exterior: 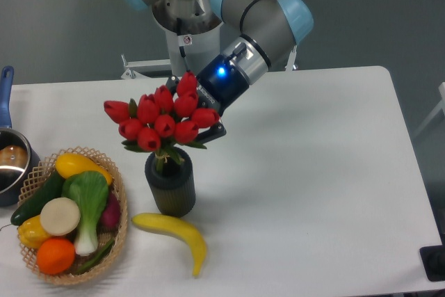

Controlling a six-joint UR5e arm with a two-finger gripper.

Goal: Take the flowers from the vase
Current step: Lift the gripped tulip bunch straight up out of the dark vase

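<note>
The flowers, a bunch of red tulip buds with green leaves, hang just above the vase, their green stems still reaching into its round mouth. The vase is a dark ribbed cylinder standing upright on the white table. My gripper comes in from the upper right behind the bunch, shut on the flowers; its fingers are mostly hidden by the buds.
A yellow banana lies just in front of the vase. A woven basket of vegetables and fruit sits at the front left. A pot with a blue handle is at the left edge. The arm's base stands behind the table.
</note>
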